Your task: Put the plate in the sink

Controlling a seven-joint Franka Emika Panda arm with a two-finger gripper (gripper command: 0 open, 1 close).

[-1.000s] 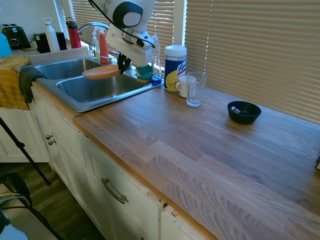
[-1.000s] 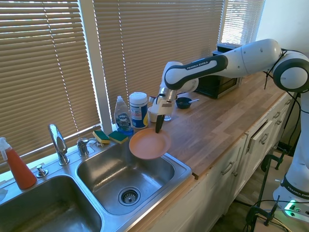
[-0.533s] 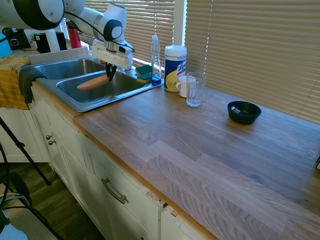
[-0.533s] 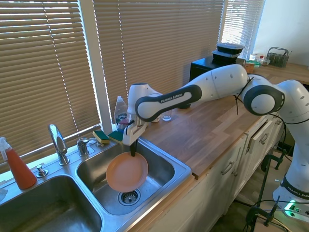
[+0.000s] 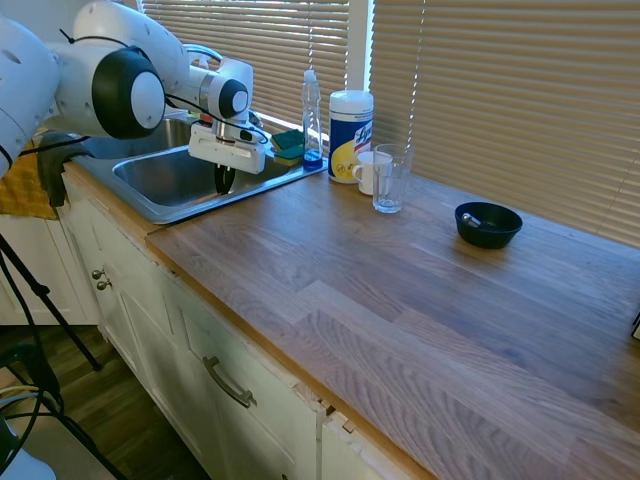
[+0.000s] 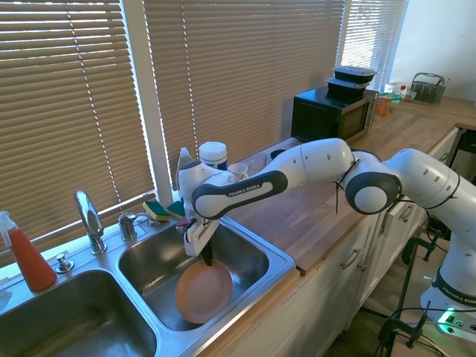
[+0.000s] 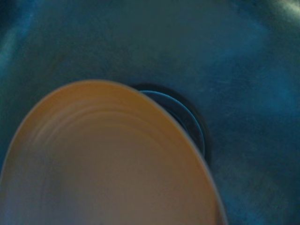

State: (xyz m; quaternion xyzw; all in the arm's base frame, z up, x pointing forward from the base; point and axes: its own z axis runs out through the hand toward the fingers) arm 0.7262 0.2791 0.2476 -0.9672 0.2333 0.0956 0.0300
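Note:
The peach-orange plate (image 6: 202,291) hangs tilted low inside the right basin of the steel sink (image 6: 285,259), its lower edge close to the basin floor. My gripper (image 6: 207,262) is shut on the plate's upper rim, reaching down into the basin. From the first exterior view the gripper (image 5: 224,184) dips below the sink's front rim (image 5: 160,206) and the plate is hidden behind that rim. In the wrist view the plate (image 7: 103,164) fills the lower left, partly covering the drain (image 7: 190,119).
A faucet (image 6: 89,219) and a red spray bottle (image 6: 28,256) stand behind the left basin. Sponges (image 6: 167,210), a soap bottle (image 5: 312,115), a wipes canister (image 5: 350,120), a mug (image 5: 366,172) and a glass (image 5: 390,178) line the window side. A dark bowl (image 5: 488,224) sits further along the counter.
The arm has lowered the plate from above the right basin deep into the sink, tilting it more upright.

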